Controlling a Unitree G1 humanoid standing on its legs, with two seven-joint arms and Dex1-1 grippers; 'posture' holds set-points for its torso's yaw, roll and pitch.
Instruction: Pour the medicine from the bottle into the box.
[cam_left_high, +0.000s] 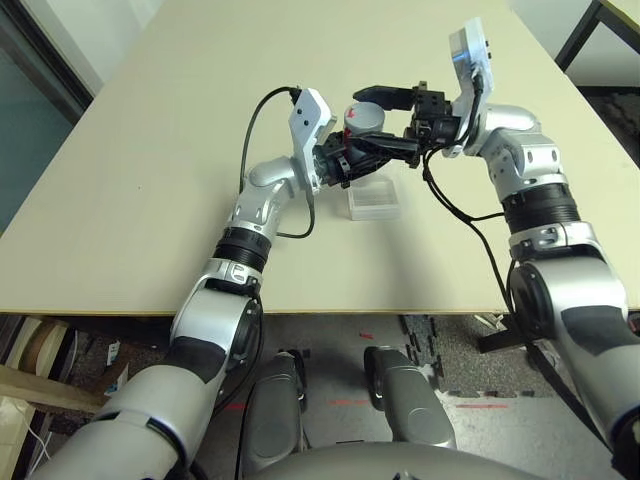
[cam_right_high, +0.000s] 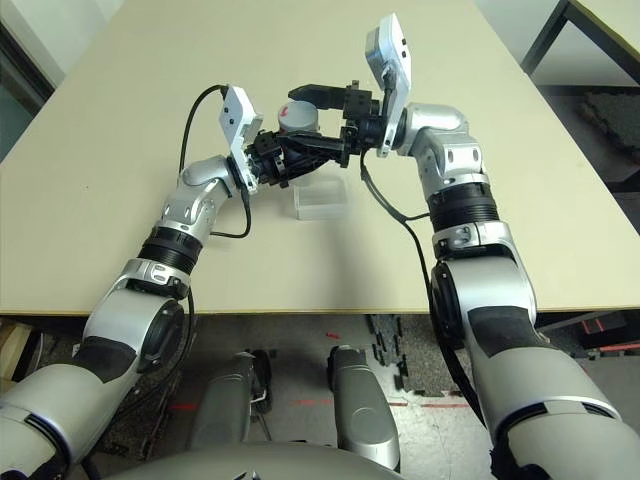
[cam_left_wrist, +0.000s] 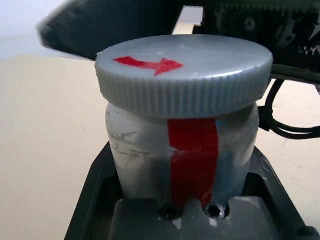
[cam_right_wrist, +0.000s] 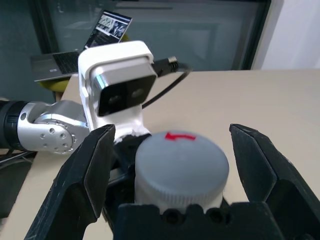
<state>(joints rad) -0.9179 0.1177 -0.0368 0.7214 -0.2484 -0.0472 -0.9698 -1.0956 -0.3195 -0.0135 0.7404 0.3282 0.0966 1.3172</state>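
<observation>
My left gripper is shut on the silver-grey bottle, which has a red stripe down its side, and holds it upright above the table. A ribbed grey cap with a red arrow sits on its mouth, so the medicine is hidden. My right gripper is open, one black finger on each side of the cap, not visibly touching it. The clear plastic box rests on the table just below and in front of the bottle.
The beige table stretches wide to the left and behind the arms. A black cable loops from the left wrist camera. A dark table leg stands at the far right. A laptop lies beyond the table's left edge.
</observation>
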